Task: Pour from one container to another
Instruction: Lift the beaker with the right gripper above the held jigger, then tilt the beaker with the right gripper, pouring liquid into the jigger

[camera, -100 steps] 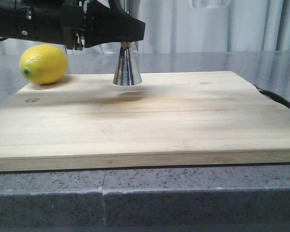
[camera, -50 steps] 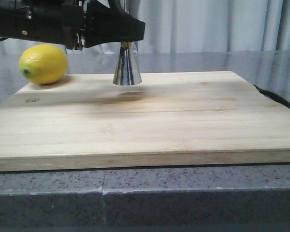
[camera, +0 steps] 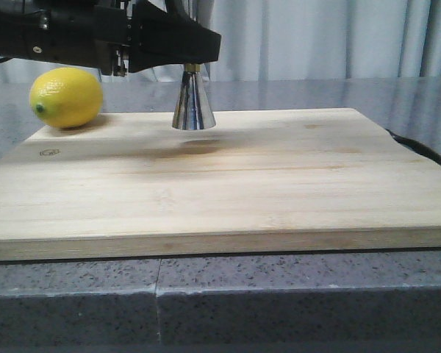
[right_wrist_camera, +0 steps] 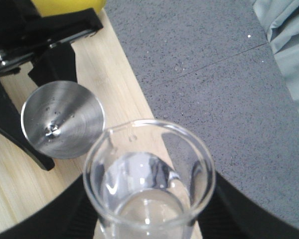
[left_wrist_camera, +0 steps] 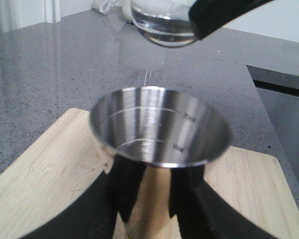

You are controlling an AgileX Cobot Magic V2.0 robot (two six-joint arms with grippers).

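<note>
Left gripper (left_wrist_camera: 149, 209) has its black fingers (left_wrist_camera: 97, 211) pressed to either side of the steel jigger (left_wrist_camera: 159, 127), clamped at the narrow waist, and the jigger is held upright in the air above the wooden cutting board (camera: 228, 184) near its far edge, open cup facing up. Right gripper (right_wrist_camera: 149, 219) is closed around the glass beaker (right_wrist_camera: 149, 174), held in the air above and just beside the jigger's mouth, clear liquid sitting in its bottom. Lemon (camera: 66, 97) rests at the board's far left corner, well apart from the jigger
</note>
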